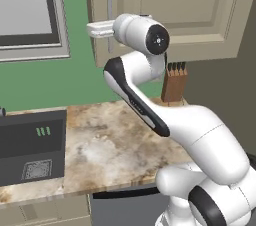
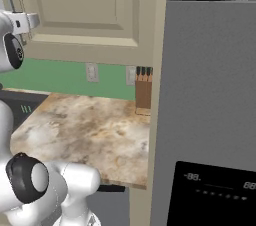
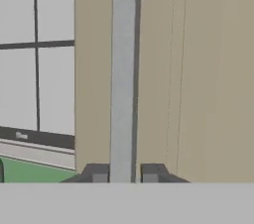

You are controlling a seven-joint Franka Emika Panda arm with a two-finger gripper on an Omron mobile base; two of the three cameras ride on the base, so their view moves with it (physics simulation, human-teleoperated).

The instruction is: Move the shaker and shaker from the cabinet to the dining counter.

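The gripper (image 3: 124, 173) is closed on the long metal handle (image 3: 123, 69) of the beige cabinet (image 3: 198, 69) — the door looks shut, up above the marbled worktop (image 1: 110, 145).

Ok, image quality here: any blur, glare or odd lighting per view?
Hand view: soft and low in detail, the cabinet handle a flat grey strip between the pincer fingertips, no glare. Left base view: even lighting, the worktop marbling smeared, no sharp shadows. Right base view: flat shading too, the dark panel's digits soft but legible.
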